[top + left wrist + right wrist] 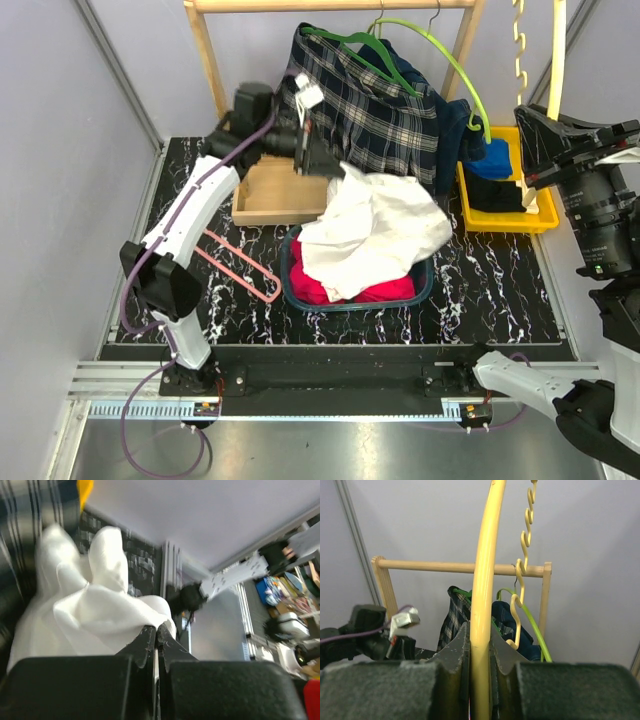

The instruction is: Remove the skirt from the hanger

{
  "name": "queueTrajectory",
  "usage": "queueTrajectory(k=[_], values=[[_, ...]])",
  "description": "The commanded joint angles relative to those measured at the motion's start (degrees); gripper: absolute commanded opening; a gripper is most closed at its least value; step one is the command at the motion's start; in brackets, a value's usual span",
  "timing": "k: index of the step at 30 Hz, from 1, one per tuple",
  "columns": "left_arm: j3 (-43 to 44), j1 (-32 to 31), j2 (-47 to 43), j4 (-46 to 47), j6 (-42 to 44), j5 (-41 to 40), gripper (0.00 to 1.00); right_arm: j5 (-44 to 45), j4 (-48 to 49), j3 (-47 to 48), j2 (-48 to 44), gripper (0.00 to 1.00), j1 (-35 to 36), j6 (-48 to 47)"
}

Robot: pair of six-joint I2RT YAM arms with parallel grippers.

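The plaid skirt [370,110] hangs on the dark green hanger [345,44], hooked on the wooden rail [330,5] at the back. My left gripper [312,152] is at the skirt's lower left edge. In the left wrist view its jaws [158,626] are shut on a white cloth, with plaid cloth [20,520] to the left. My right gripper [530,135] is raised at the right, away from the skirt, shut [480,627] on a pale yellow hanger [485,555]. The skirt also shows far off in the right wrist view [451,617].
A lime-green hanger [450,65] with dark blue denim [455,130] hangs right of the skirt. A dark basket [288,275] below the white cloth [375,230] holds a red garment [390,292]. A wooden tray [275,195], a pink hanger [240,265] and a yellow bin [500,222] are on the table.
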Motion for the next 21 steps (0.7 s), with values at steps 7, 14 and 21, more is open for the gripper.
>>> queueTrajectory(k=[7, 14, 21], values=[[-7.83, -7.58, -0.04, -35.17, 44.2, -14.81, 0.0, -1.6, 3.0, 2.0, 3.6, 0.0, 0.08, 1.95], [-24.34, -8.9, -0.03, -38.71, 56.89, -33.79, 0.0, -2.48, 3.0, 2.52, 4.74, 0.0, 0.08, 2.21], [-22.1, -9.35, -7.15, -32.82, 52.42, -38.65, 0.99, -3.71, 2.92, 2.17, 5.36, 0.0, 0.08, 2.83]])
